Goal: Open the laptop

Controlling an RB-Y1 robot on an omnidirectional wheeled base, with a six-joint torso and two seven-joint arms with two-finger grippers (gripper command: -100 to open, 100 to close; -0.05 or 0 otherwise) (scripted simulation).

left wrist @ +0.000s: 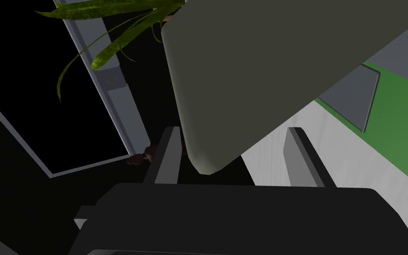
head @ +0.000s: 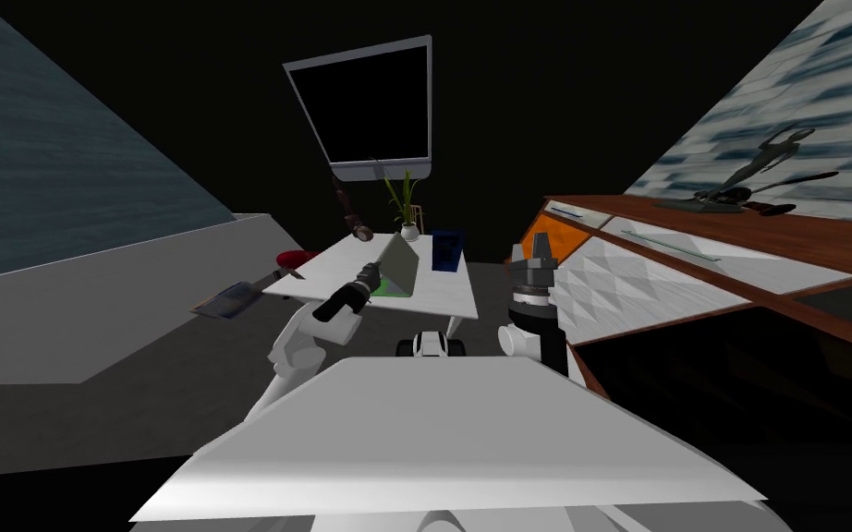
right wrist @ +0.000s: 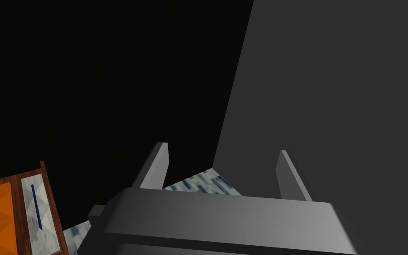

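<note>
**Lid part-raised, its corner loose between wide jaws**

The laptop [head: 397, 265] sits on the white surface [head: 443, 297], near its middle. Its grey lid [left wrist: 260, 66] is lifted to a slant over a green deck [left wrist: 398, 115]. The left jaws stand wide and straddle the lid's near corner, which lies close against one blade and apart from the other, so nothing is clamped. The right jaws, also wide and empty, are held up beside the wooden counter [head: 738, 235], well apart from the work.

The main risk, as I judge it, is slip. Pushed by a single blade, the corner could ride off and the lid would drop shut. The push could also shove the whole laptop along the surface instead of turning the hinge.

Room behind is tight. The potted plant [head: 407, 208] and a blue box [head: 447, 250] stand near the laptop's far side, and the plant's leaves [left wrist: 110, 44] hang near the lid's top edge. The near side of the surface looks freer.
</note>
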